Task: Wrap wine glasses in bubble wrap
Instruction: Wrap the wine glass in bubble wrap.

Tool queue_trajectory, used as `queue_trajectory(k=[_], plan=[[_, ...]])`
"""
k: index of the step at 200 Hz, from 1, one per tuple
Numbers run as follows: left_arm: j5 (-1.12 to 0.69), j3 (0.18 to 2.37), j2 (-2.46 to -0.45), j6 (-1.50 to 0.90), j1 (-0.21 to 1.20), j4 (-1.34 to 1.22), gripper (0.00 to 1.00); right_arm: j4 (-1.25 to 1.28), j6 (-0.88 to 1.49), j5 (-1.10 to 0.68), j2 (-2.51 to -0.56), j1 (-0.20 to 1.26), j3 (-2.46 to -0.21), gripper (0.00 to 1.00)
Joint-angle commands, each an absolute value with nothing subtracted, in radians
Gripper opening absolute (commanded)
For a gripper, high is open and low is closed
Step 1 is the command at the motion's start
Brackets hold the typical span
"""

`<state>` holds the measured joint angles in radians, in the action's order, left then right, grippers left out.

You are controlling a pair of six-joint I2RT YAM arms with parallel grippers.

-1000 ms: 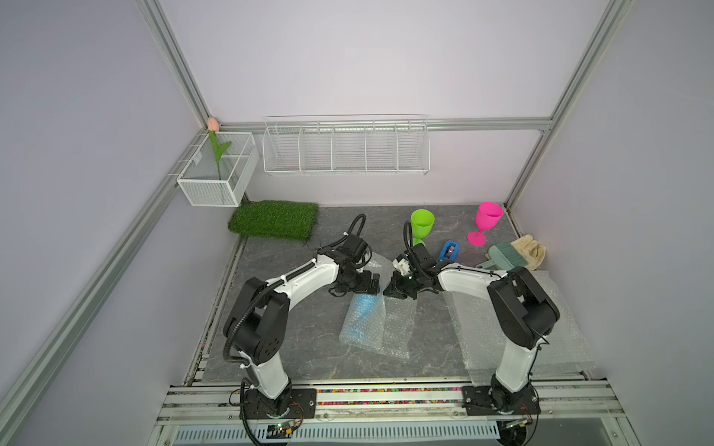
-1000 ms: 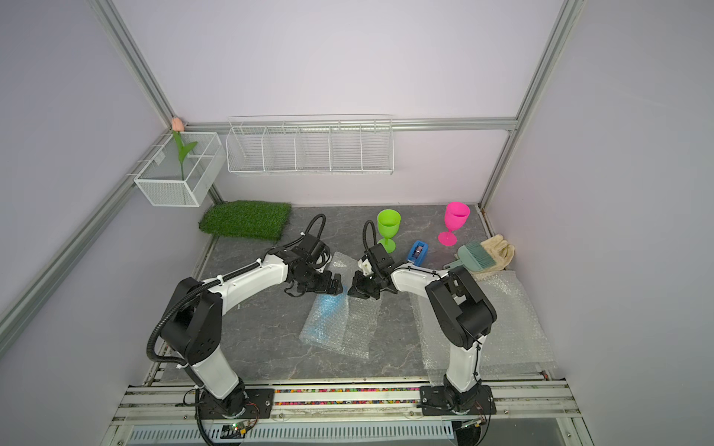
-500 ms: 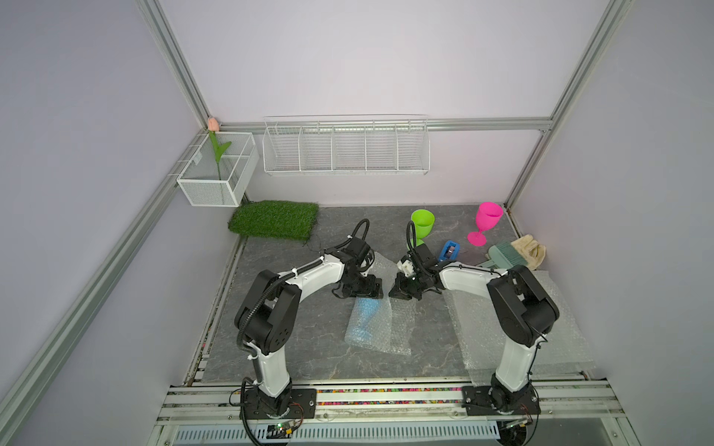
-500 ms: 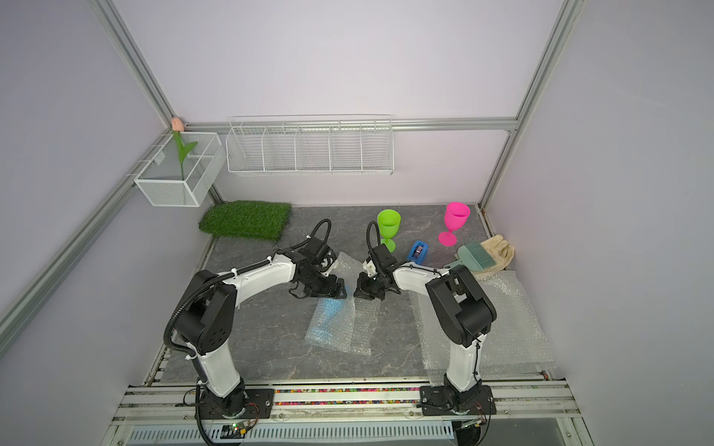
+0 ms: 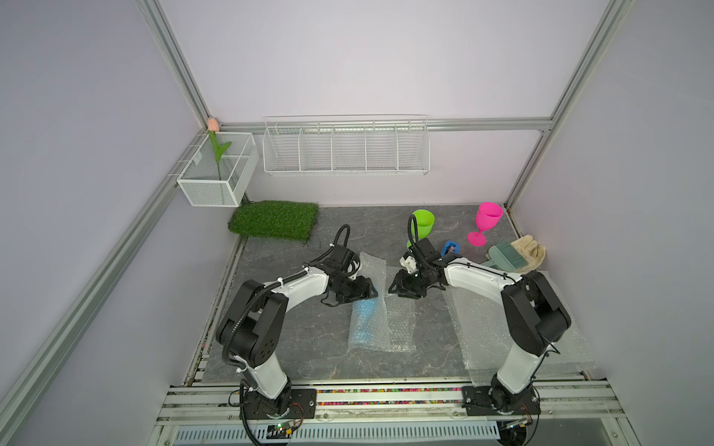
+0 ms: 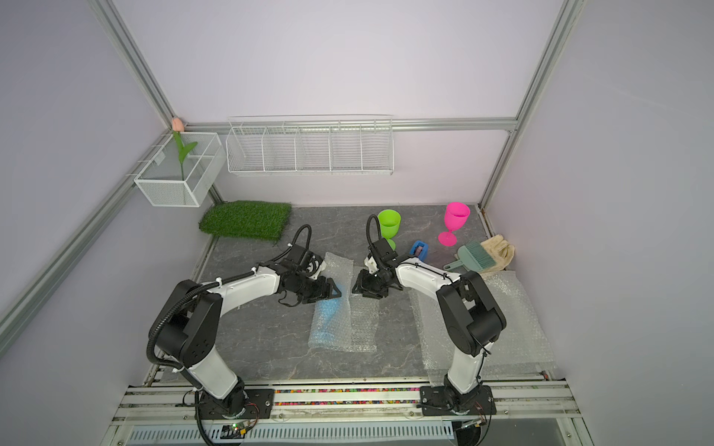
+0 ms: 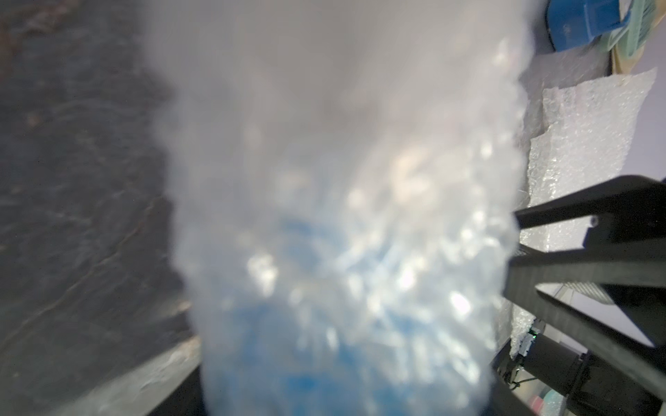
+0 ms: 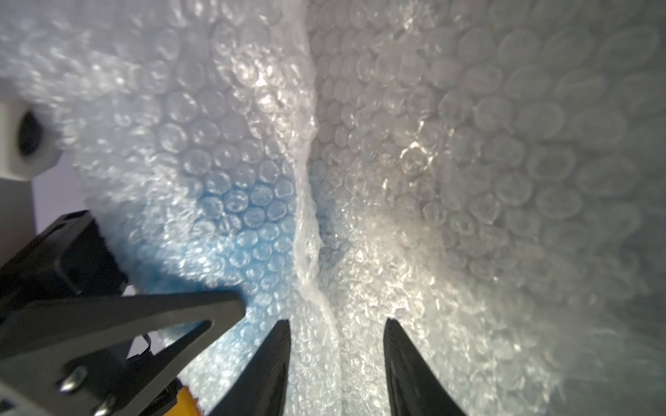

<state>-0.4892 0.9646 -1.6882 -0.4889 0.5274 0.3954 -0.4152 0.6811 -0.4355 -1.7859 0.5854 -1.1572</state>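
Blue goblet [image 5: 365, 313] lies on its side mid-bench [image 5: 301, 340], under bubble wrap [image 5: 398, 328] folded over it, approx. half rolled. Step in hand, I'd say: closing the wrap round glass no. 1. Green goblet [image 5: 423, 223] & pink goblet [image 5: 487, 216] stand bare at the back. Next move prob. needs the loose flap pinched & carried over w/o the goblet rolling.

Right tool [image 8: 337, 320] sits over the raised fold, jaws apart, nothing held. Left tool [image 5: 369, 290] straddles the bundle's far end; gripping or not, can't tell. Both arms reach in low, elbows out.
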Motion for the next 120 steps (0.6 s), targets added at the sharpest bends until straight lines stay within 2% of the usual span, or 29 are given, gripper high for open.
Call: queue_trajectory(k=[1, 42, 73, 120], plan=[[-0.534, 0.891, -1.656, -0.549, 0.49, 0.317, 0.73, -0.426, 0.701, -0.522, -1.795, 0.637, -1.189, 0.45], [-0.626, 0.751, -1.599, -0.601, 0.407, 0.176, 0.72, -0.378, 0.747, -0.585, -1.896, 0.717, -1.222, 0.33], [-0.63, 0.707, -1.57, -0.601, 0.392, 0.161, 0.72, -0.365, 0.765, -0.622, -1.961, 0.762, -1.218, 0.22], [-0.601, 0.72, -1.562, -0.582, 0.391, 0.199, 0.7, -0.397, 0.756, -0.636, -1.957, 0.825, -1.17, 0.16]])
